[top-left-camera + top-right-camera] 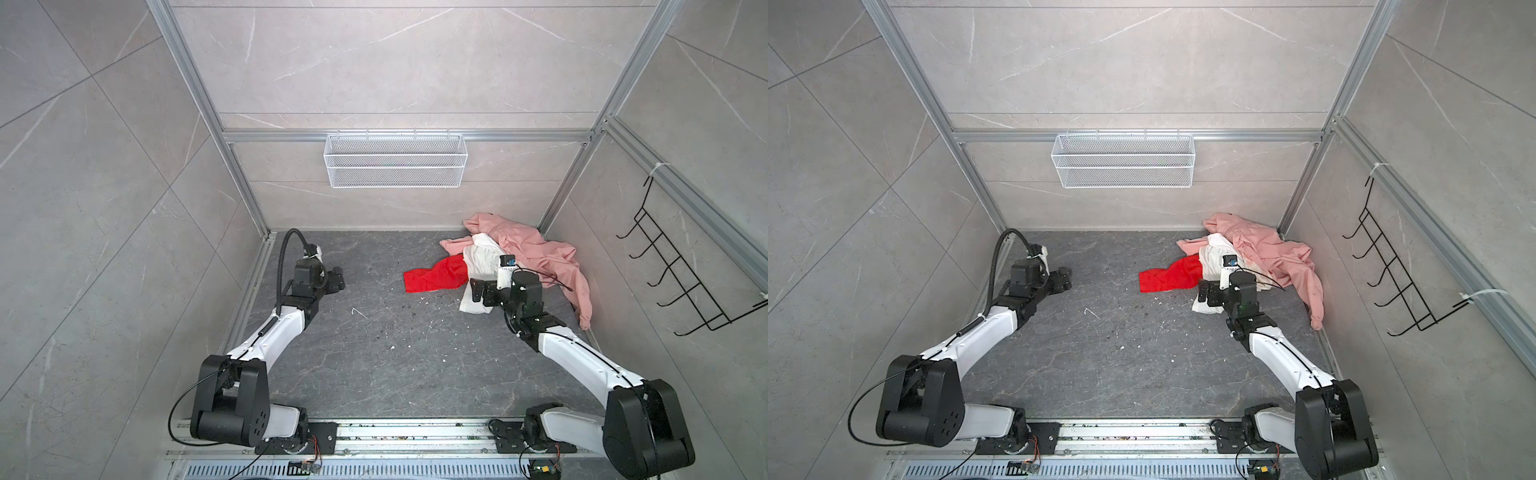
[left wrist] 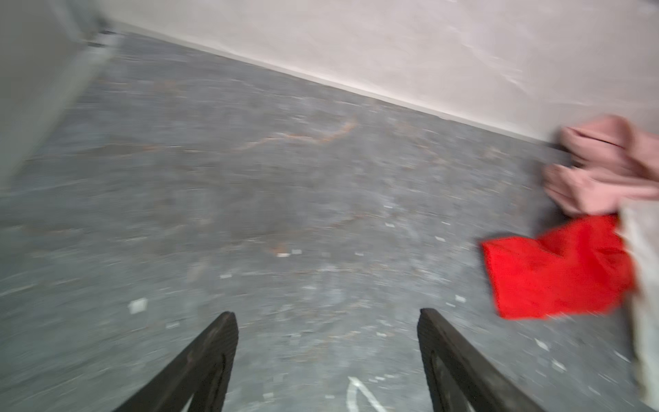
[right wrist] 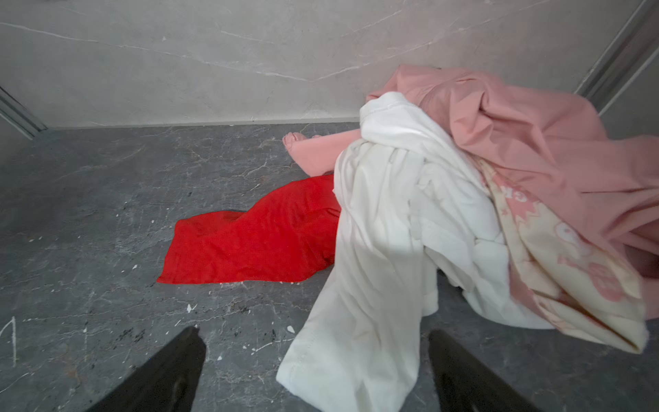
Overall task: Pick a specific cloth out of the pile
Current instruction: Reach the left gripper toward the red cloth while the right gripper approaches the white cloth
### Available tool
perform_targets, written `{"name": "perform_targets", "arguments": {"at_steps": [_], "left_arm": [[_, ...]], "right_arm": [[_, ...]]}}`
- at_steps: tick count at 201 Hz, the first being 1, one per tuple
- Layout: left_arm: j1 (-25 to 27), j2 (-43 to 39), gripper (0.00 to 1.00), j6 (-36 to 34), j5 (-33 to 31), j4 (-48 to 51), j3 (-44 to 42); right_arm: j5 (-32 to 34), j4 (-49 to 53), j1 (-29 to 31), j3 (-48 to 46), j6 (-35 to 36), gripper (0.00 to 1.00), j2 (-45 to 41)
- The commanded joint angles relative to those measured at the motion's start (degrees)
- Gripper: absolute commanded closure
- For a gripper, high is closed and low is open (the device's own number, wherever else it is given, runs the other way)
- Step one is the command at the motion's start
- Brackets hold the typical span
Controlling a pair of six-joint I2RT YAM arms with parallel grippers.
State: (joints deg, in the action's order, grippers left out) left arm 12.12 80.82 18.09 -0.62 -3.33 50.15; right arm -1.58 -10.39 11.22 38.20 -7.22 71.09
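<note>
Red cloth (image 1: 434, 276): flat on the dark desk (image 1: 374, 353), one end tucked under the white shirt (image 1: 478, 259), the other end loose and in the clear
Pile (image 1: 1262, 253): back right corner, pink top (image 1: 544, 251) heaped behind the white shirt, red poking out at the bottom on the side facing the left arm
Long axis: runs across the desk, from the pile out toward the left arm's side, free end leading
Right hand (image 1: 475, 291): fingers spread wide, nothing gripped, hanging over the white shirt's hem, just beside the red cloth's buried end, so clearly the nearer one
Left hand (image 2: 326, 315): fingers apart, nothing between them, well away across bare desk; in its wrist view the red sits off to one side, blurred
What it turns on: my read, the loose end is the place to pinch, and it lies to the right hand's left, past the white hem; grab too near the pile and the white shirt likely comes along
</note>
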Motion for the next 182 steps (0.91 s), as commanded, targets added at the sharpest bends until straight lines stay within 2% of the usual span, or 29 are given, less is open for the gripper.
{"name": "perform_targets", "arguments": {"at_steps": [1,47,88,106,124,182], "left_arm": [[3.5,3.7,0.18,4.0,7.0,3.1,5.1],[8.6,12.8,0.18,10.8,15.4,-1.6,9.9],[9.9,20.7,0.20,15.8,22.5,-3.0,15.1],[9.9,23.3,0.20,15.6,25.2,-3.5,17.2],[9.9,26.6,0.22,12.4,29.5,-1.6,21.5],[9.9,36.5,0.28,13.6,33.3,-4.3,29.4]], "right_arm": [[-3.0,3.5,0.7,1.8,-3.0,0.01,2.2],[-4.9,3.6,2.3,3.6,-8.5,0.00,4.6],[-7.1,2.6,3.3,4.9,-10.0,0.01,6.8],[-7.0,1.0,3.4,4.9,-10.5,0.00,7.5],[-7.1,-0.5,3.7,5.1,-11.0,0.01,8.6],[-6.9,-2.0,5.0,6.0,-11.2,0.00,12.4]]}}
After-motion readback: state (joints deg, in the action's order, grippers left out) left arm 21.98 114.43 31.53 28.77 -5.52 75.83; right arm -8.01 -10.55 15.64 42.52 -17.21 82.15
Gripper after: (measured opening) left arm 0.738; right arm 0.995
